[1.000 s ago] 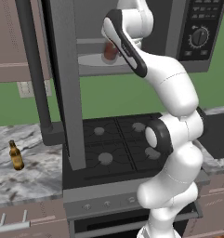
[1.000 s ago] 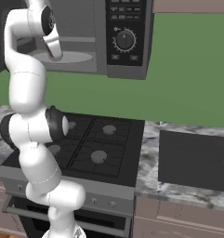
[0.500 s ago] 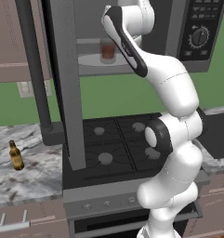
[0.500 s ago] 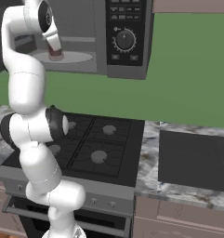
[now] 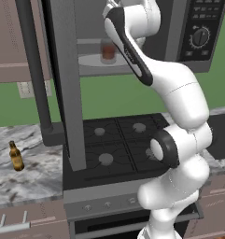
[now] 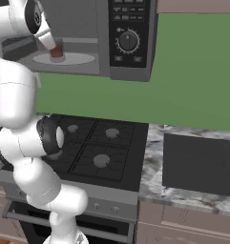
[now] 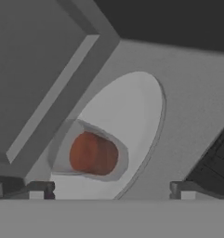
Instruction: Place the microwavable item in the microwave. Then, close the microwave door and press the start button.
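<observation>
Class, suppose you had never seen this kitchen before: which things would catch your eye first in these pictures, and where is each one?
First the glass cup with reddish-brown contents, standing on the white turntable inside the microwave, with the gripper open just in front of it. Then the microwave door, swung wide open at the left above the stove. A small brown bottle stands alone on the marble counter, far left.

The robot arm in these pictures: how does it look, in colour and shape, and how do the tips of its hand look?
The arm is glossy white, built of thick rounded segments, with dark grey-black rings at its joints and a long dark strip along one upper link. No cables show. In the hand view, the hand has two small dark grey fingertips, blocky and square-edged.
</observation>
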Robot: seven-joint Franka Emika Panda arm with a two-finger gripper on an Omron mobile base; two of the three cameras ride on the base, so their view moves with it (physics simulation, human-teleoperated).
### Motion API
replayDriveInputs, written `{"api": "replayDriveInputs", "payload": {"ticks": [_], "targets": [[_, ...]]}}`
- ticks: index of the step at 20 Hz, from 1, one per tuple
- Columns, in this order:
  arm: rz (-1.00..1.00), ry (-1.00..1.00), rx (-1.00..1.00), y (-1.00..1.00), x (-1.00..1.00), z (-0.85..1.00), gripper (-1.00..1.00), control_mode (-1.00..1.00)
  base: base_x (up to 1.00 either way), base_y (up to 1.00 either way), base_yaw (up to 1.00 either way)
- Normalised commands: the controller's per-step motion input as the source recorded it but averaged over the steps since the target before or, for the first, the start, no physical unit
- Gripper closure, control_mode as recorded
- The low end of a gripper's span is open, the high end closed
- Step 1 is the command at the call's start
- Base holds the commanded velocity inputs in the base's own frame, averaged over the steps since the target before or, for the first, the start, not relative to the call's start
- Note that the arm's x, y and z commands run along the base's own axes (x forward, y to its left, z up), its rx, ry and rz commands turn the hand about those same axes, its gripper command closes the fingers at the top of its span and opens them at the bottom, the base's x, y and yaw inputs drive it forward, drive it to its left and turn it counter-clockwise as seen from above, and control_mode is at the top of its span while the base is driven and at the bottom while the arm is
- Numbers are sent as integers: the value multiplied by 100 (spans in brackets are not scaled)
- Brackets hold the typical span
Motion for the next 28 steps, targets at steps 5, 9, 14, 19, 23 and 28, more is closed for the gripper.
{"api": "replayDriveInputs", "payload": {"ticks": [5, 9, 14, 19, 23, 28], "targets": [[0, -33, -2, 0, -100, -78, -100, -100, 0, 0, 0], [0, -16, -8, 0, -75, -98, -100, -100, 0, 0, 0], [0, -12, -16, -15, -55, -67, -100, -100, 0, 0, 0], [-1, -4, -24, -14, -15, -46, -100, -100, 0, 0, 0], [-15, 0, -32, 0, 0, -48, -100, -100, 0, 0, 0], [-17, 0, -42, 0, 0, -44, -100, -100, 0, 0, 0]]}}
